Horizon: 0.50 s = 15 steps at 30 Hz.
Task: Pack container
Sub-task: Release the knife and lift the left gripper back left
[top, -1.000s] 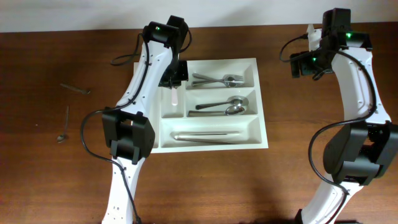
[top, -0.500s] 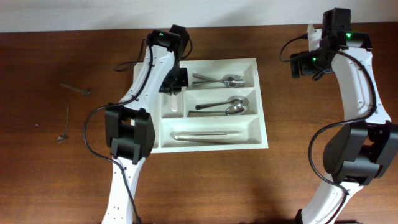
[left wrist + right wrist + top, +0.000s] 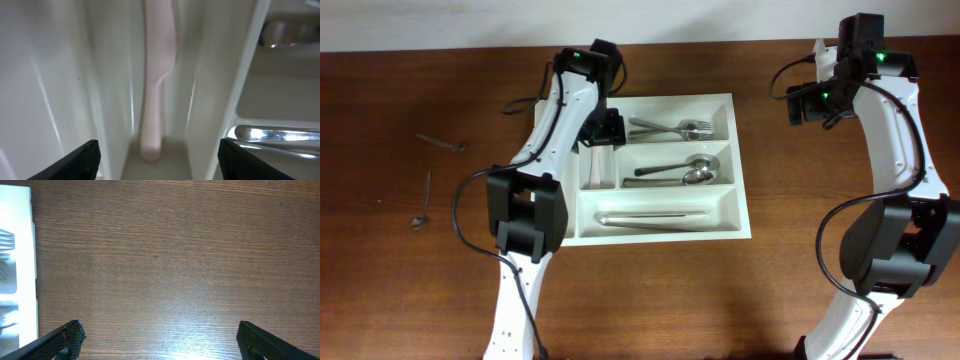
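The container (image 3: 741, 190) is a white cutlery tray in the middle of the table. My left gripper (image 3: 603, 130) hangs over one of its narrow upright compartments, jaws open. In the left wrist view a pale pink utensil (image 3: 156, 75) lies loose along that narrow compartment of the container (image 3: 60, 75), between and just beyond my left gripper (image 3: 159, 165), and neither fingertip touches it. My right gripper (image 3: 810, 105) stands open over bare wood to the right of the tray. The right wrist view shows nothing between the fingers of the right gripper (image 3: 160, 342), with the container (image 3: 17, 255) at the left edge.
Forks (image 3: 670, 128) lie in the top long compartment, spoons (image 3: 680, 172) in the middle one and a long metal piece (image 3: 655, 217) in the bottom one. Two small utensils (image 3: 442, 143) (image 3: 423, 200) lie on the table at the far left.
My left gripper has opened and let go of the pale pink utensil, which now rests in the narrow compartment. The right arm has not moved.
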{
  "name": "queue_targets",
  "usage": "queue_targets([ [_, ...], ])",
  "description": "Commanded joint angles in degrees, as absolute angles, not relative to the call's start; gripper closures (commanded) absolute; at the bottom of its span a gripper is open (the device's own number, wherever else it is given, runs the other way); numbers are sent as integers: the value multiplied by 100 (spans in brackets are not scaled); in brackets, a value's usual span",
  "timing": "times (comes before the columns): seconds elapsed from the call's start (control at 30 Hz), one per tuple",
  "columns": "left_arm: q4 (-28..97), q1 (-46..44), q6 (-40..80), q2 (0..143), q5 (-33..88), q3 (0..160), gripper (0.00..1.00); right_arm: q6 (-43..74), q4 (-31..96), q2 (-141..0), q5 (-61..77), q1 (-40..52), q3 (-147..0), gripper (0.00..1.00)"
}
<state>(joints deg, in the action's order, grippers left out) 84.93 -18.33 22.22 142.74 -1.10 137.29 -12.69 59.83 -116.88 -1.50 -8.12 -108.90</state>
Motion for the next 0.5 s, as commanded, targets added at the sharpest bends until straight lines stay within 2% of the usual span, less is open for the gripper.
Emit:
queue_targets([
  [0.0, 8641, -1557, 1957, 14269, -176, 14392, 22, -1310, 5981, -11572, -156, -790, -10906, 1],
  [0.23, 9201, -683, 1680, 14269, -202, 15668, 23, -1310, 5979, -11572, -156, -790, -10906, 1],
  [0.47, 9373, 458, 1616, 14271, -263, 15718, 23, -1310, 5979, -11572, -156, -790, -10906, 1],
])
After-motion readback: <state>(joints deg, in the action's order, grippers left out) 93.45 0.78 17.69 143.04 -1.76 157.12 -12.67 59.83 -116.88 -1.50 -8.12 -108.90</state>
